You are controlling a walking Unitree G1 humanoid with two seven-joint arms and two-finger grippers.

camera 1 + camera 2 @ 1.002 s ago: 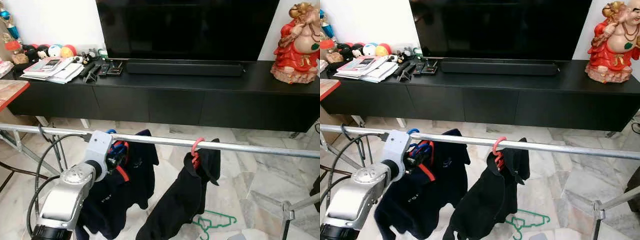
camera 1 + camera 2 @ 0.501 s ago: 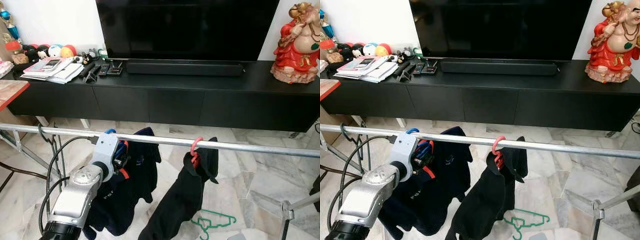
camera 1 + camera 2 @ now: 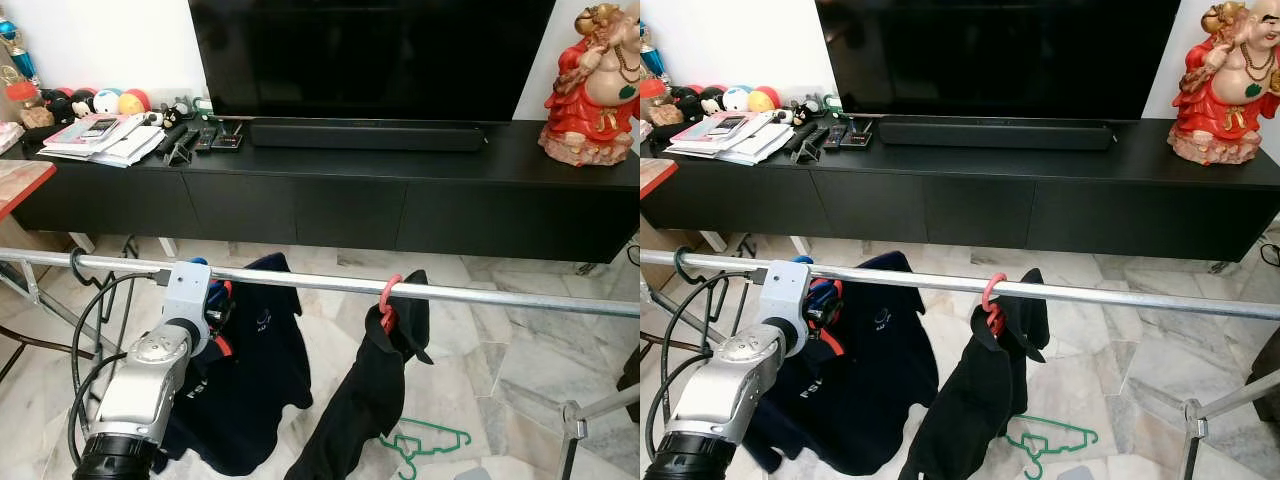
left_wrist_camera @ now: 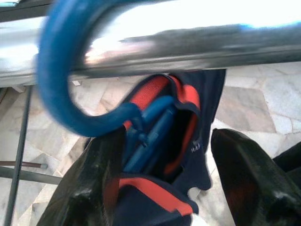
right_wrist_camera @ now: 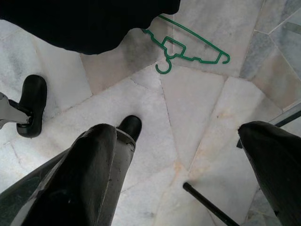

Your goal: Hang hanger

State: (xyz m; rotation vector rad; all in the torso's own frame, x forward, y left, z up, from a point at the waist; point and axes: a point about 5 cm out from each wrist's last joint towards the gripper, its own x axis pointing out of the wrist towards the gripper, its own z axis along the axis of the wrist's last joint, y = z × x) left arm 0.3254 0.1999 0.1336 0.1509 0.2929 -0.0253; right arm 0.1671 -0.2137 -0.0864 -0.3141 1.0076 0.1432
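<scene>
A blue hanger (image 4: pixel 61 94) hooks over the silver rail (image 3: pixel 450 292) and carries a dark navy garment (image 3: pixel 255 370) with a red collar. My left gripper (image 4: pixel 167 141) is up at the rail. Its black fingers (image 4: pixel 89 188) stand wide apart on either side of the hanger's neck and the collar, open and not pressing on them. In the eye views the silver left wrist (image 3: pixel 185 300) covers that spot. My right gripper (image 5: pixel 176 141) hangs low over the marble floor, open, with nothing between its fingers.
A pink hanger (image 3: pixel 388 295) with a black garment (image 3: pixel 370 400) hangs further right on the rail. A green hanger (image 3: pixel 425 445) lies on the floor under it. Behind the rail stands a black TV console (image 3: pixel 350 200), and a rack leg (image 3: pixel 575 425) stands at the right.
My left arm has shifted left along the rail, and the blue hanger and navy garment moved left with it. The pink hanger and black garment stay put.
</scene>
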